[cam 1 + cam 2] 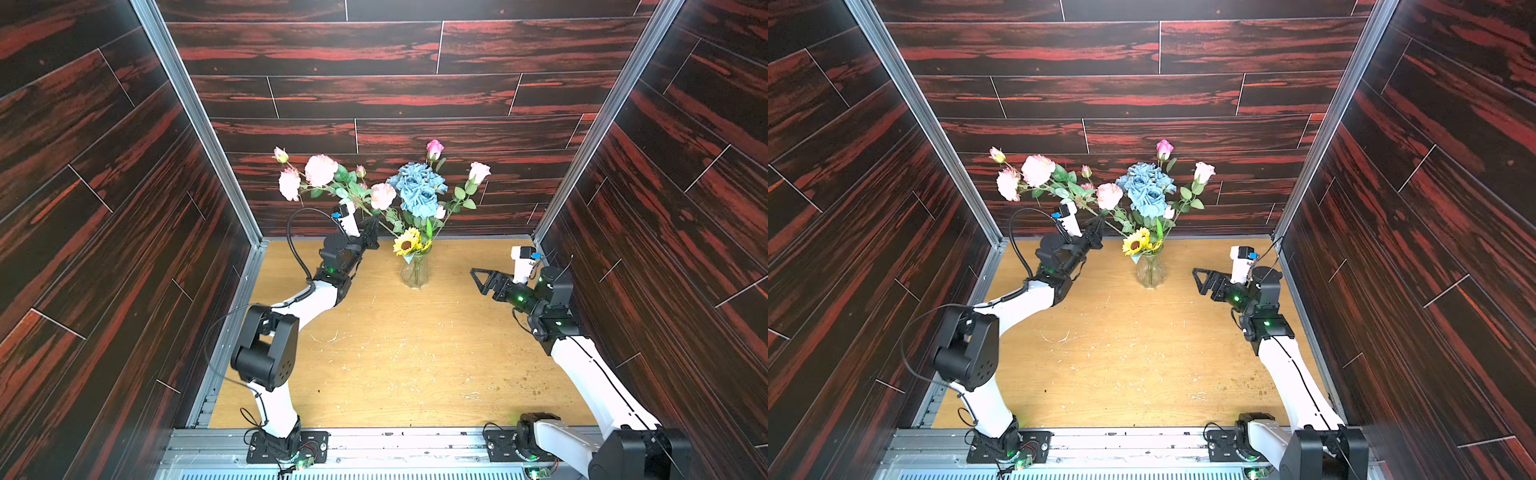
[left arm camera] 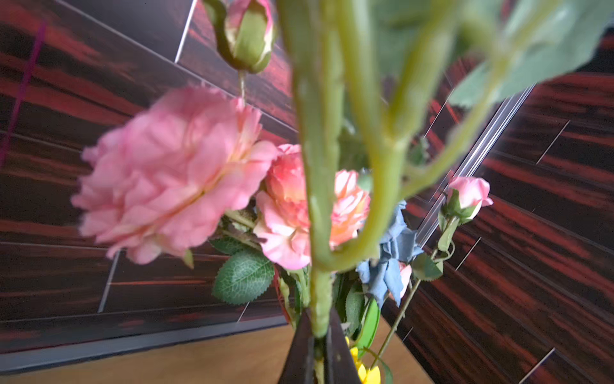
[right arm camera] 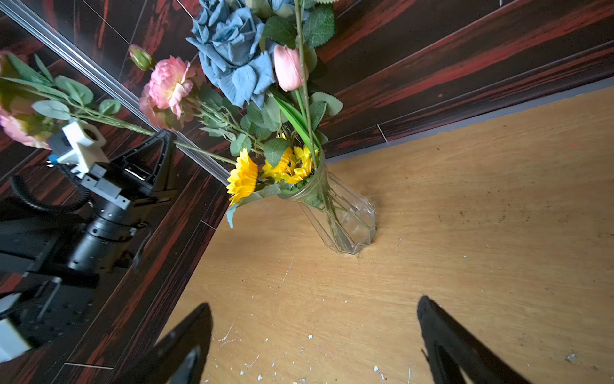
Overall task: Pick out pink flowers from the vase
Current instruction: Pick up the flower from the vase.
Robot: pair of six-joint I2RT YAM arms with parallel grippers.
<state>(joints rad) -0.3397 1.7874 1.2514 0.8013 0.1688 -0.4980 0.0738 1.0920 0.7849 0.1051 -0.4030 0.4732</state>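
The clear glass vase (image 1: 414,272) (image 1: 1149,272) (image 3: 342,219) stands at the back middle of the table. Pink flowers rise from it: ruffled blooms (image 1: 321,169) (image 1: 1109,195) leaning left, rosebuds (image 1: 434,148) (image 1: 479,171) to the right. My left gripper (image 1: 372,222) (image 1: 1099,222) (image 2: 319,332) is shut on the green stem (image 2: 320,299) of the left-leaning pink spray, just left of and above the vase mouth. The stem's lower end is inside the vase. My right gripper (image 1: 478,276) (image 3: 314,319) hangs open to the right of the vase, nothing between its fingers.
A light-blue rose cluster (image 1: 417,189) (image 3: 232,50) and small yellow sunflowers (image 1: 406,243) (image 3: 244,176) share the vase. Dark wood-pattern walls close in on the back and both sides. The wooden tabletop (image 1: 395,353) bears small white crumbs.
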